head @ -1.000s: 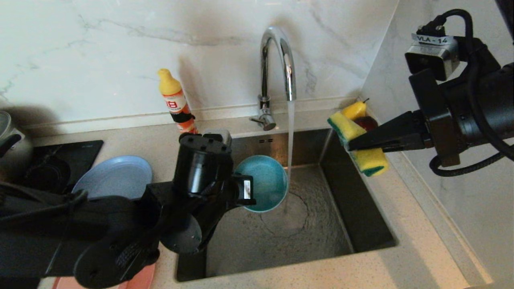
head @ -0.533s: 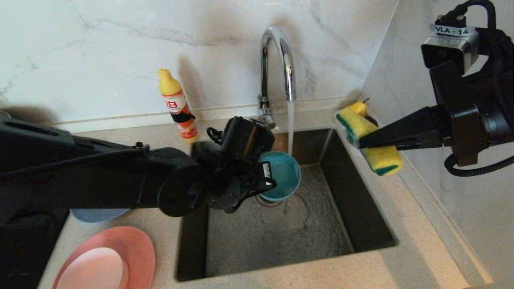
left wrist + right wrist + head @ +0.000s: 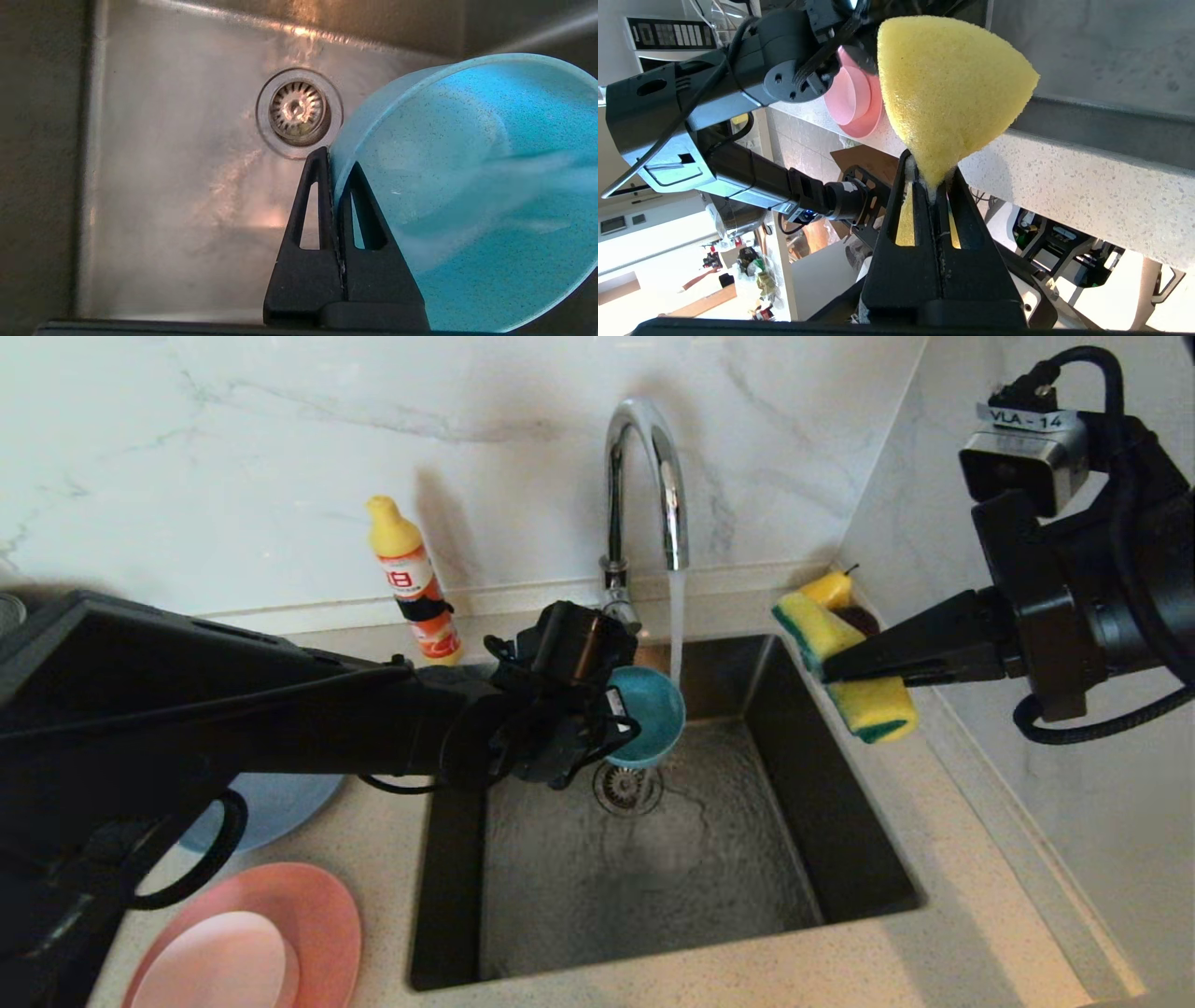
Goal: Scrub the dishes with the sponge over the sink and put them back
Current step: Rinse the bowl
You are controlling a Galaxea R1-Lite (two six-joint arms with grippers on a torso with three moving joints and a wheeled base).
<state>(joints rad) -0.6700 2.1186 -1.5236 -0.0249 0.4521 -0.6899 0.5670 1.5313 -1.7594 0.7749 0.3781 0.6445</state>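
A: Teal bowl, rim pinched between the closed fingers of our left gripper: why do we tilt it so?

B: We hold it over the far part of the sink, its opening turned toward the water stream from the tap, so water runs in and spills toward the drain strainer.

A: And the sponge?

B: Our right gripper clamps it, folded, above the sink's right rim, well apart from the bowl; scrubbing has not yet begun, we judge.

A: Surroundings?

B: On the left counter lie the grey-blue plate, and nearer us the salmon-pink plate carrying the pale pink dish. A detergent bottle stands far left of the tap. The tap's spout and stream lie between sponge and bowl.
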